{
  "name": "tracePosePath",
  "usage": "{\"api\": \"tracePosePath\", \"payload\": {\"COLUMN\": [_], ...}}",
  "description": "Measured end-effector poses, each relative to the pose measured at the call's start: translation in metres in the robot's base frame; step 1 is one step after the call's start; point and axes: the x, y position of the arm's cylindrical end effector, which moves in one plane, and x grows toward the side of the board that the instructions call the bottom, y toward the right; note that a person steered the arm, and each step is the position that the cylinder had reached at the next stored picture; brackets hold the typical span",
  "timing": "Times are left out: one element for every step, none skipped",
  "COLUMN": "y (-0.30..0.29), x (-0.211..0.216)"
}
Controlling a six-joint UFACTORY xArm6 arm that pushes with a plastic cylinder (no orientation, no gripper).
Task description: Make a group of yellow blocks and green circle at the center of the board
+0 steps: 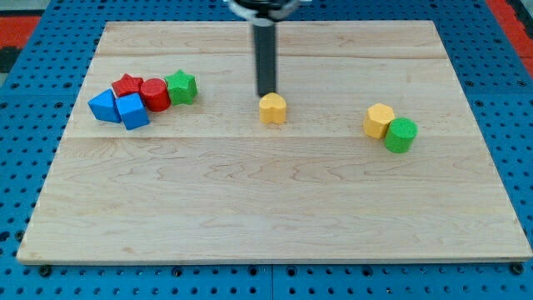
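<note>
My tip (266, 93) stands just above a small yellow block (272, 109) near the middle of the board, touching or nearly touching its top edge. A second yellow block, a hexagon (378, 121), lies toward the view's right. The green circle (400, 135) sits against its lower right side. The dark rod rises from the tip to the view's top.
At the view's left lies a cluster: a green star (181, 86), a red circle (154, 93), a red star (127, 85) and two blue blocks (105, 105) (132, 111). The wooden board (266, 208) rests on a blue pegboard surface.
</note>
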Motion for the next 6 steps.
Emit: {"api": "tracePosePath", "payload": {"y": [0.06, 0.054, -0.008, -0.019, 0.004, 0.083], "x": [0.031, 0.075, 0.078, 0.033, 0.061, 0.129]}}
